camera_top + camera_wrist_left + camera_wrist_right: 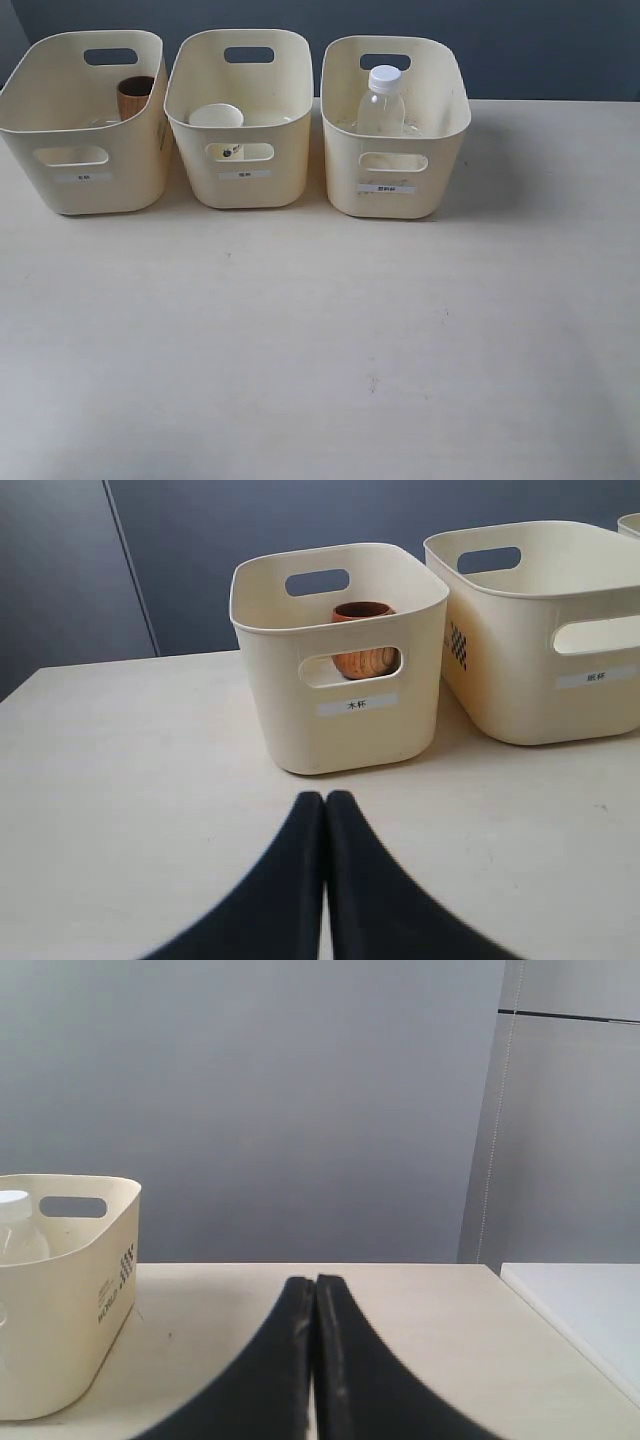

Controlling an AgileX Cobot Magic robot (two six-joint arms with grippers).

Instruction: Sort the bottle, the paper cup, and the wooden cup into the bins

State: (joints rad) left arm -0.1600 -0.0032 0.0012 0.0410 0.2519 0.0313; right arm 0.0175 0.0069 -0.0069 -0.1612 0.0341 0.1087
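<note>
— Where were they?
— The wooden cup sat in the left bin, the paper cup in the middle bin, the bottle in the right bin.
— Grips?
— The left fingers and right fingers were pressed together, empty.

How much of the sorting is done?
It looks all done. The wooden cup sits in the left bin, the paper cup in the middle bin, the bottle in the right bin. Nothing is in hand: the left pincer and right pincer are both shut and empty. Nothing looks left to sort.
</note>
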